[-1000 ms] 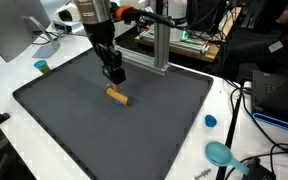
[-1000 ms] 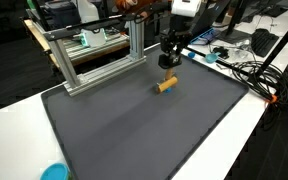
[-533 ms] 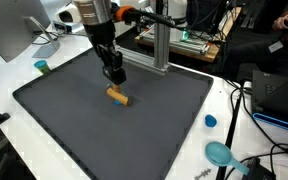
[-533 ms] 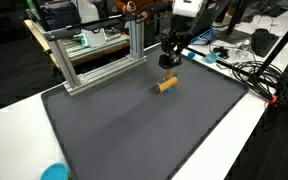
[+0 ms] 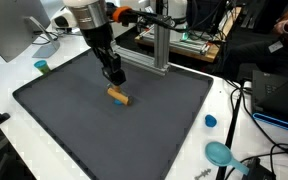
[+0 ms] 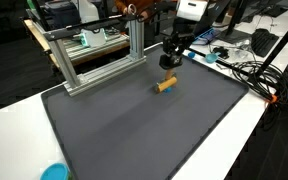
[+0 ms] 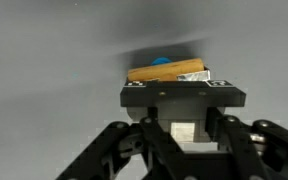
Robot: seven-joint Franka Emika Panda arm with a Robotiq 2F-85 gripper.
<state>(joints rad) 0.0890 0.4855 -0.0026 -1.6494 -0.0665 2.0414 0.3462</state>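
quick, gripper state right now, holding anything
gripper: holds the wooden peg above the dark mat; how far open or shut cannot be told

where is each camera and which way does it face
In an exterior view: raised beside the dark mat, looking down across it at the wooden block; arm and end effector show top left.
In an exterior view: raised past another edge, facing the metal frame; end effector shows near the block.
Wrist view: on the wrist, looking past the end effector's dark body down at the block.
Shared: all three show the block; both exterior views show mat and frame.
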